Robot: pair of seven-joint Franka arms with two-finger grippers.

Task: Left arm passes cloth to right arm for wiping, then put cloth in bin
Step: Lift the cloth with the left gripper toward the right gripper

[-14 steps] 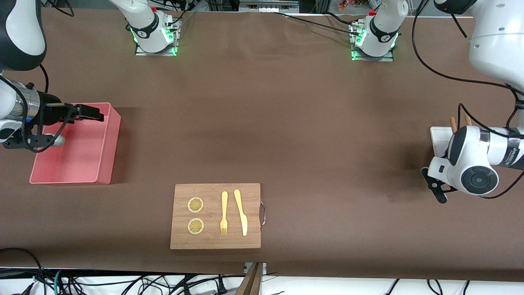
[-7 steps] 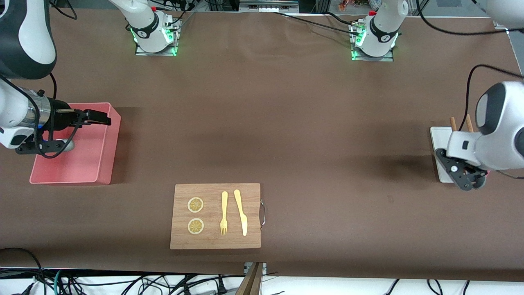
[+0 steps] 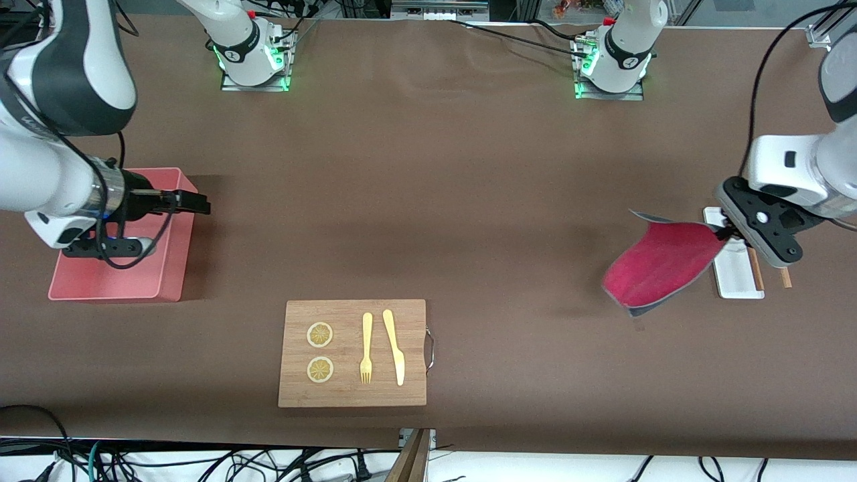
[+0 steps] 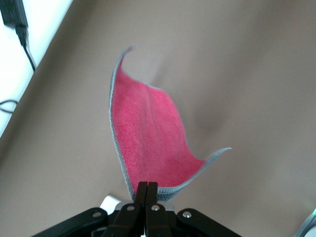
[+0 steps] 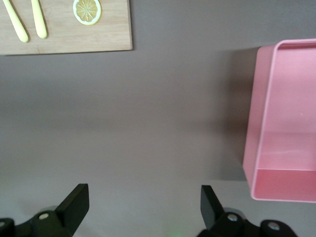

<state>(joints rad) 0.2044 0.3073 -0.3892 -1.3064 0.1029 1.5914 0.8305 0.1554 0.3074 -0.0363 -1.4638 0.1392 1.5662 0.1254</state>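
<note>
Left gripper point(image 3: 724, 232), over the white tray point(image 3: 735, 276), pinches cloth point(image 3: 659, 264) by one edge, cloth hanging in air beside tray. Right gripper point(image 3: 194, 203), fingers spread wide & empty, over bin point(image 3: 175, 266) wall.

Robotics lab: two arm bases point(image 3: 253, 57) bolted to brown-covered table point(image 3: 469, 167), w/ loose cables point(image 3: 201, 462) at edge.

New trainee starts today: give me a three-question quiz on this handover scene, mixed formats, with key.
1. True or false: the left claw is shut on the cloth.
2. The right claw is: A) open by the bin's wall, B) shut on a fork, C) over the cutting board.
3. Fill in: the cloth face seen in the left wrist view is ____.

Key: 1 true; 2 A; 3 pink.
</note>
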